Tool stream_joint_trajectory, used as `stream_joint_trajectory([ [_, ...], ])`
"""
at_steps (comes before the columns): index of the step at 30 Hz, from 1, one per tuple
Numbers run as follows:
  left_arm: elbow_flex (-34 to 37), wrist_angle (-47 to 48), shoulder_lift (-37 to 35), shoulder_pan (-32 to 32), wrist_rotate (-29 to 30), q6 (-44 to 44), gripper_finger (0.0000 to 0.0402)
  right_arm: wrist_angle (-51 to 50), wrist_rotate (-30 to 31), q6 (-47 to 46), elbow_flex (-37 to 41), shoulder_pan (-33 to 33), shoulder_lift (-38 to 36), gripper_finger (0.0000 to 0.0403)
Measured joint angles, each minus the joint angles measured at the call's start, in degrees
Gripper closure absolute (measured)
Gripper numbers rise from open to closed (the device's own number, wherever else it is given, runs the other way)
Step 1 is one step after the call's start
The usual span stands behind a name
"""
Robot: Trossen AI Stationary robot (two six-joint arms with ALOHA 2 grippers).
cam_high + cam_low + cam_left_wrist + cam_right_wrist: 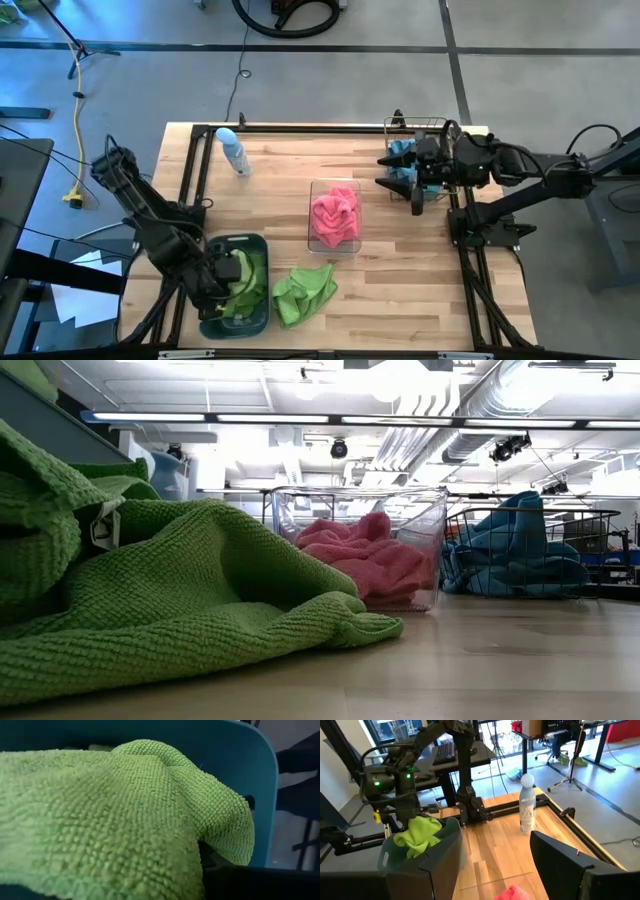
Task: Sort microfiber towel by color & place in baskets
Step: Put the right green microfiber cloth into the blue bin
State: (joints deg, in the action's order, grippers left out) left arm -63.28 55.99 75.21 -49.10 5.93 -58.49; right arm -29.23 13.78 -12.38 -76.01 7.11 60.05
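My left gripper [228, 272] is above the dark teal tub [256, 244] at the near left, shut on a lime green towel [419, 834] that stands bunched above the tub's rim. Another green towel [305, 292] lies spread on the table right of the tub. Pink towels [335, 218] fill the clear bin [425, 520] at mid-table. Blue towels [515, 545] lie in the wire basket [432, 128] at the far right. My right gripper [405, 185] hovers open and empty just left of that basket. My left gripper holds the green towel from above, over the tub. The towel [125, 810] is draped over the fingers and hides the place of contact. It is bunched below the gripper, its lower part inside the tub [240, 750].
A pale blue bottle [232, 152] stands at the far left of the table. Black frame rails run along the table's left [195, 180] and right [455, 215] sides. Bare wood lies between the bottle and the clear bin, and at the near right.
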Motion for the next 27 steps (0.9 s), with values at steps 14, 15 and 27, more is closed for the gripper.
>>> stream_joint_trajectory([
  [14,-7.92,6.23,5.89,2.34,17.24,9.17,0.0401,-4.63,0.15,-2.00,0.00,0.00,0.00,0.0169],
  [15,-8.52,6.20,5.79,2.40,18.74,9.21,0.0401,-4.64,0.15,-1.60,0.00,0.00,0.00,0.0169],
  [27,-4.32,7.44,5.38,-3.10,18.22,0.23,0.0401,-5.40,1.46,-1.71,0.00,0.00,0.00,0.0169],
])
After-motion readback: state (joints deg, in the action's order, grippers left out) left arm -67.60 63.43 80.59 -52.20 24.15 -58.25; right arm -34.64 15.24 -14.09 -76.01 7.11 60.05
